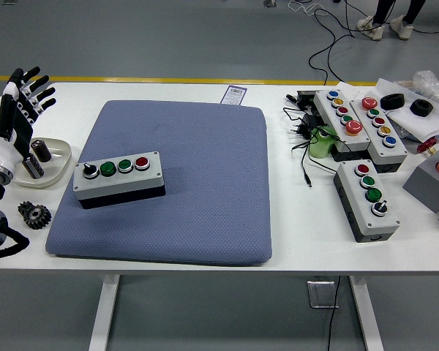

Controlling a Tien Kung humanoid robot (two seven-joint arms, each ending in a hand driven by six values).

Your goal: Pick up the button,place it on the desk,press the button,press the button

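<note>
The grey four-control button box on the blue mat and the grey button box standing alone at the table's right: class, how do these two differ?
The grey button box on the blue mat lies crosswise; the grey button box on the bare white table runs front to back.

The mat box shows black knob, two green, red; the table box shows red, two green, black knob.

The mat box sits near the open left hand; the table box lies far from it.

Both are grey with four controls.

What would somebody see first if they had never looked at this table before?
Probably the big blue-grey mat filling the middle of the white table, with a grey button box on its left part showing a black knob, two green buttons and a red one. At the left edge the robot's left hand is raised with fingers spread, and more button boxes crowd the right side among black cables.
</note>
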